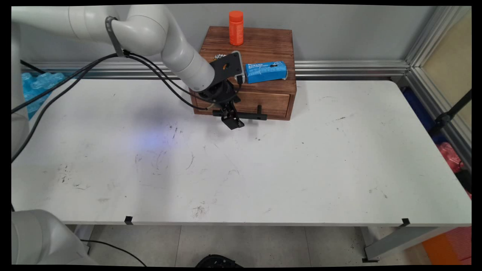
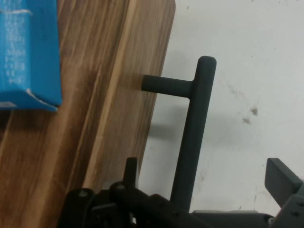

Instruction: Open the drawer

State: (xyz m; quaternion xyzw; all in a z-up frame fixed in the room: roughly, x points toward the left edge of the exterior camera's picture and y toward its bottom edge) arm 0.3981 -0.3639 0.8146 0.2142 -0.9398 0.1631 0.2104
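Fingers point(image 2: 280, 183) are spread apart, one on each side of the black drawer handle point(image 2: 194, 137), not clamping it yet as far as I can see. That handle sits on the front of the wooden drawer box point(image 1: 263, 45) at the back of the counter point(image 1: 263, 169). On top of the box there's a blue packet point(image 1: 266, 72) near the front edge and an orange bottle point(image 1: 236, 28) further back. My worry: the box looks light, so a pull could drag it forward instead of opening the drawer, and a jolt could tip the bottle.
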